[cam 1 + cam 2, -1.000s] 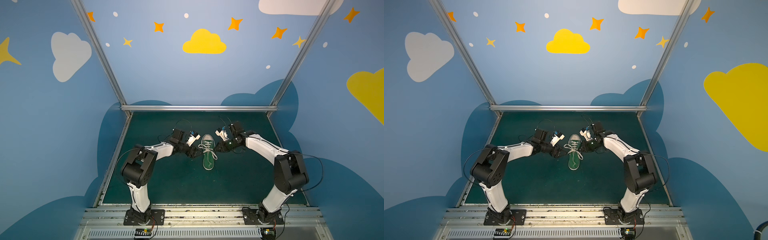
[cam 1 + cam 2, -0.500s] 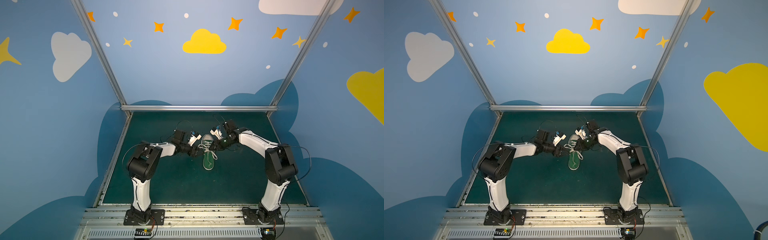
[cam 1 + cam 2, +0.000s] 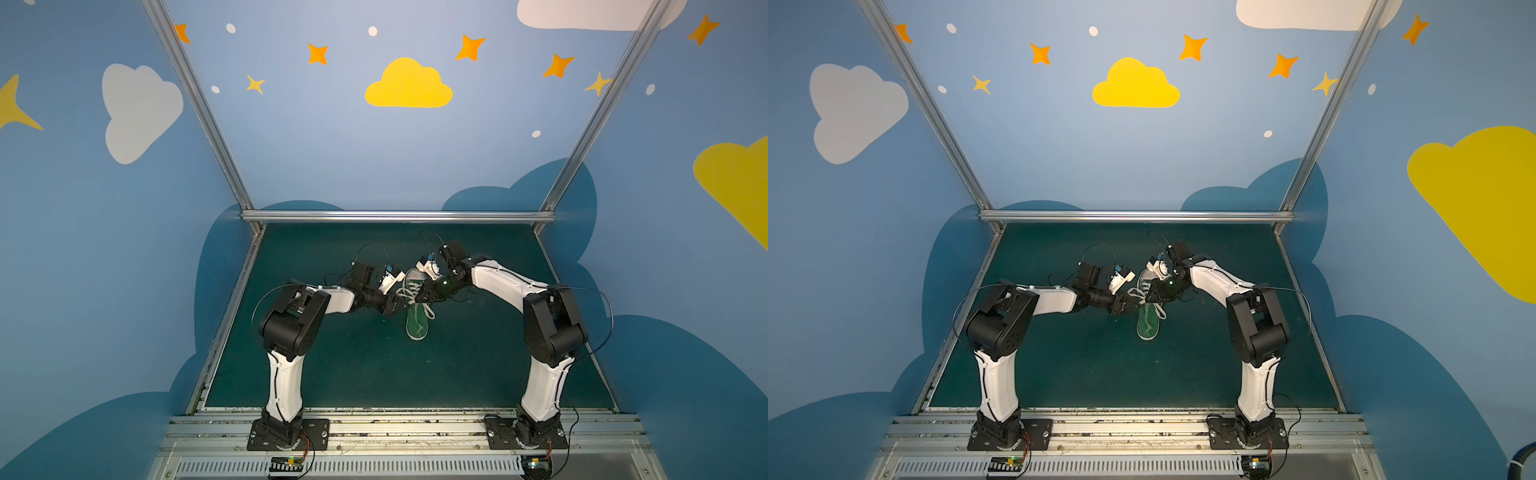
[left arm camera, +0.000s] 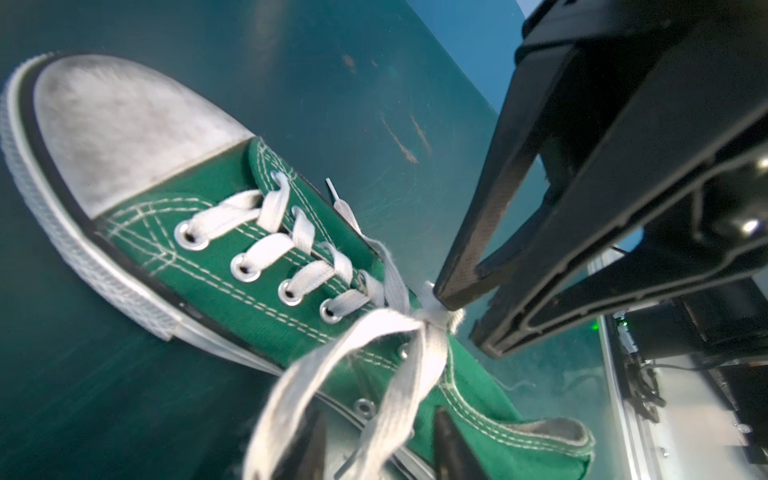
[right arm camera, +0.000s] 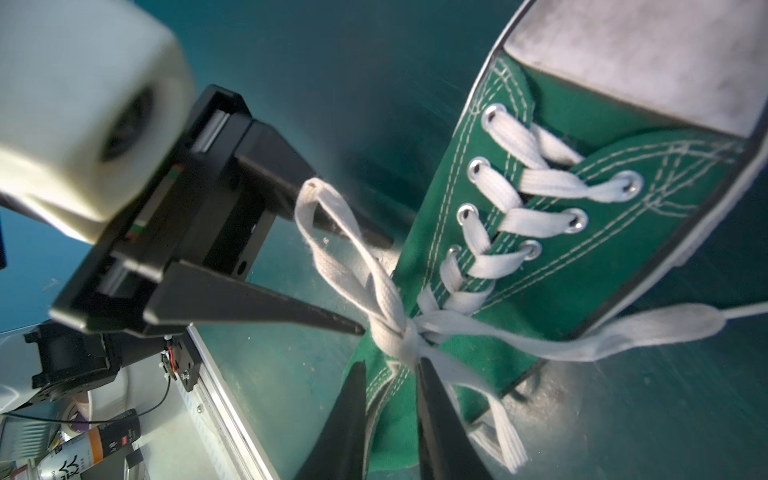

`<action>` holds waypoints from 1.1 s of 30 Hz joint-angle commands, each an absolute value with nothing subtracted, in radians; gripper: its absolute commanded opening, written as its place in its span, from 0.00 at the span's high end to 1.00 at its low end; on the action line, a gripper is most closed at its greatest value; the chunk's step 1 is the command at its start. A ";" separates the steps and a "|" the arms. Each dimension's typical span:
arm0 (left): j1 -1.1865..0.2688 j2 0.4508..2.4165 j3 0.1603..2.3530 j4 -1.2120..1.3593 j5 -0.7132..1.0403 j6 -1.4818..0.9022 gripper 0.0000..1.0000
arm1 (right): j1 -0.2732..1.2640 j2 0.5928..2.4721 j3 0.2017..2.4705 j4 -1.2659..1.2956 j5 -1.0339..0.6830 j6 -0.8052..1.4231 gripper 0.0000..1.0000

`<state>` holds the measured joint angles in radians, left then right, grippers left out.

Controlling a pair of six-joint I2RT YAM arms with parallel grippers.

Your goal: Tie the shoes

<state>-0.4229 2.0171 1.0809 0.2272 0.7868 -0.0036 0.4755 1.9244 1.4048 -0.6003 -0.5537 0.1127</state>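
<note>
While lying sole-down near the middle of the dark green table mat [image 3: 332, 365], points away — small green canvas low-top sneaker [image 3: 417, 326], white rubber toe cap [image 4: 124, 124] toward the far wall, heel toward the near rail, long axis running near to far. Long white flat laces [image 5: 536, 183] crossed up the eyelets, drawn into a knot [image 5: 405, 338] at the top. From the left, left gripper [image 5: 374, 286]: fingers apart, a lace loop [image 5: 305, 212] running between them. From the right, right gripper [image 4: 465, 320]: fingers narrow-set, one tip touching the knot — pinching it or not, cannot tell.
</note>
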 commanded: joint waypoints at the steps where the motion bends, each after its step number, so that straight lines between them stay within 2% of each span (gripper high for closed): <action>1: -0.425 2.024 1.090 0.234 0.796 -0.003 0.70 | 0.480 1.947 1.438 -0.620 -0.532 0.108 0.77; 6: -0.425 2.008 1.089 0.208 0.791 0.000 0.85 | 0.486 1.959 1.446 -0.624 -0.508 0.110 0.76; 11: -0.425 1.994 1.089 0.191 0.791 0.005 0.97 | 0.495 1.973 1.445 -0.622 -0.496 0.107 0.77; 33: -0.418 1.914 1.044 0.093 0.701 0.057 0.97 | 0.497 1.985 1.442 -0.603 -0.449 0.135 0.77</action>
<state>-0.4236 1.9598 1.0634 0.1337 0.7204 0.0292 0.4931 1.9652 1.4216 -0.6025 -0.4786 0.1265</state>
